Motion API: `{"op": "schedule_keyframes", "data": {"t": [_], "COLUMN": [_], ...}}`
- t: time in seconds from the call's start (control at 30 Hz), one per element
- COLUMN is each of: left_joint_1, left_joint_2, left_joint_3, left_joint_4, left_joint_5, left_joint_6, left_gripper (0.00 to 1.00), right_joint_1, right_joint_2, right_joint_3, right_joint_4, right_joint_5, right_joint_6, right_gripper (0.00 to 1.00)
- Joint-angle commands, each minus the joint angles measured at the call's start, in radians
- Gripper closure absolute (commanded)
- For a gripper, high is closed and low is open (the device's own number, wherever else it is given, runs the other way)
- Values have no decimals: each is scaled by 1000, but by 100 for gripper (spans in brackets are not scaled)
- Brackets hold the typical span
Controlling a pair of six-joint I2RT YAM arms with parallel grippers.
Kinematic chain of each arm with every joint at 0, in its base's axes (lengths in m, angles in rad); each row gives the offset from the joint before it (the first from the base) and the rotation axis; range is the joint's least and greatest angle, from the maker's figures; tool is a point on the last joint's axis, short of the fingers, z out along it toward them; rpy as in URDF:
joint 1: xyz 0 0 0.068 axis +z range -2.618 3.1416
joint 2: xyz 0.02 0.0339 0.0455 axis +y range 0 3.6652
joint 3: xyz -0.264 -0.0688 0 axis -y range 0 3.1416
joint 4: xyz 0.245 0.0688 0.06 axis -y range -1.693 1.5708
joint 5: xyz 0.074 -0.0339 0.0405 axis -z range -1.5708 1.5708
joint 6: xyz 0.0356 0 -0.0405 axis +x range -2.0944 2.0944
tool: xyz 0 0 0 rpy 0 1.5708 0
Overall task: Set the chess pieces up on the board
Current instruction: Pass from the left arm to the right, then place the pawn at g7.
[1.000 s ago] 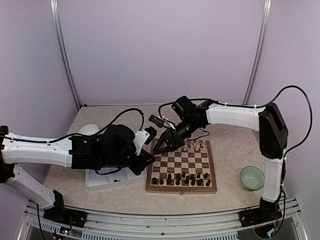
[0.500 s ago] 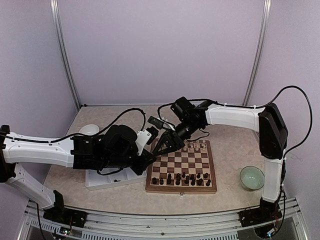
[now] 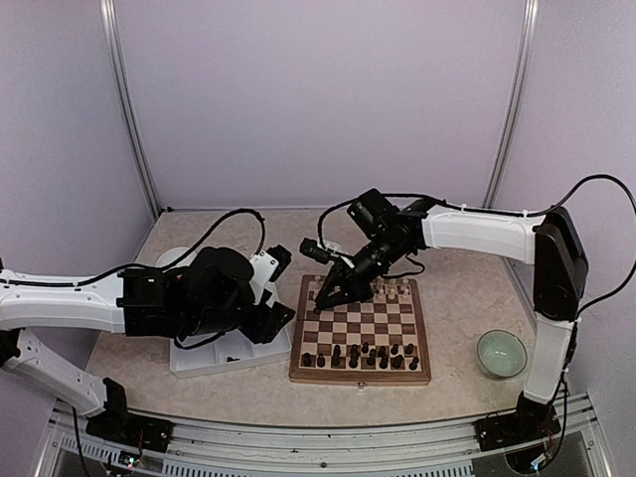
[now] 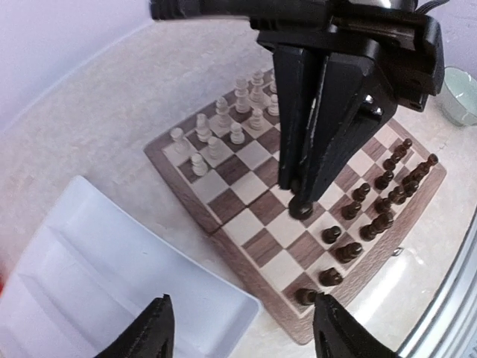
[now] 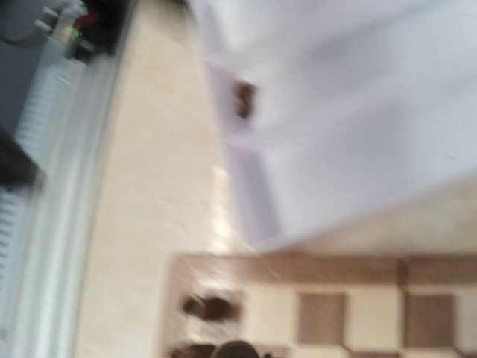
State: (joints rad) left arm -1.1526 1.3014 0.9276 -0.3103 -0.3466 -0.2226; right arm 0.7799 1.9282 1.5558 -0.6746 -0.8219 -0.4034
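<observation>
Right gripper [image 4: 300, 195] pinched a dark chess piece [image 4: 302, 208] over the board [image 4: 264, 246], centre frame; left gripper [image 4: 242, 328] gaped empty; careful placement apparently next.

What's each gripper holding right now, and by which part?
Right gripper pinches a dark chess piece by its top; left gripper is open, empty.

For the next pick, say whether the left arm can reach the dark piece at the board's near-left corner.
Probably yes: the open left gripper hangs near the dark piece; the right gripper is farther in.
</observation>
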Motion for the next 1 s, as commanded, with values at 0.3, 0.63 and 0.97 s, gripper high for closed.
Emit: {"op": "schedule_keyframes", "data": {"t": [0.3,0.63,0.97], "left_joint_1": [210,544,683], "left_joint_2": [-216,-314,-261], "left_joint_3": [66,-97,-152], "left_joint_4": [-2,357,331], "left_joint_5": [-419,-193,-59], "left_joint_6": [39,82,49], "left_gripper": [1,1,1], "right_joint_1": [52,155,177], "right_joint_2": [-140,-93,-28], "right_joint_3": [-130,-146,-115], "right_joint_4": [78,64,30], "right_joint_5": [367,457,456], "right_joint_6": [-150,-205,-218], "right_gripper": [98,98,98]}}
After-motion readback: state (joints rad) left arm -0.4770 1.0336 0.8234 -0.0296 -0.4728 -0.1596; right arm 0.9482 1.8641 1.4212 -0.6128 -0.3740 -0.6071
